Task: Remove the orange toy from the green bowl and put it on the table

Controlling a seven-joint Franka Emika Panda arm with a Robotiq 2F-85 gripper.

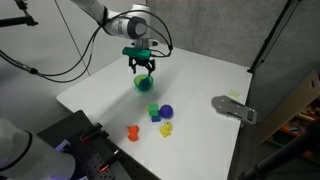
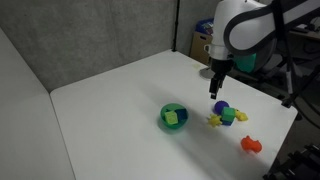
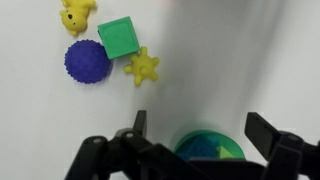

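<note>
The green bowl (image 1: 143,84) stands on the white table (image 1: 200,70); it also shows in the other exterior view (image 2: 173,117) and the wrist view (image 3: 210,148). It holds a dark blue block and a small yellow-green piece. The orange toy (image 1: 132,131) lies on the table outside the bowl, near the front edge, also seen in an exterior view (image 2: 250,145). It is out of the wrist view. My gripper (image 1: 143,66) (image 2: 217,88) (image 3: 200,128) hangs above the bowl, open and empty.
A purple spiky ball (image 3: 86,62), a green block (image 3: 121,38) and two yellow toys (image 3: 143,66) (image 3: 75,14) lie together beside the bowl. A grey flat object (image 1: 233,108) lies at the table's edge. Black cables and equipment stand around the table.
</note>
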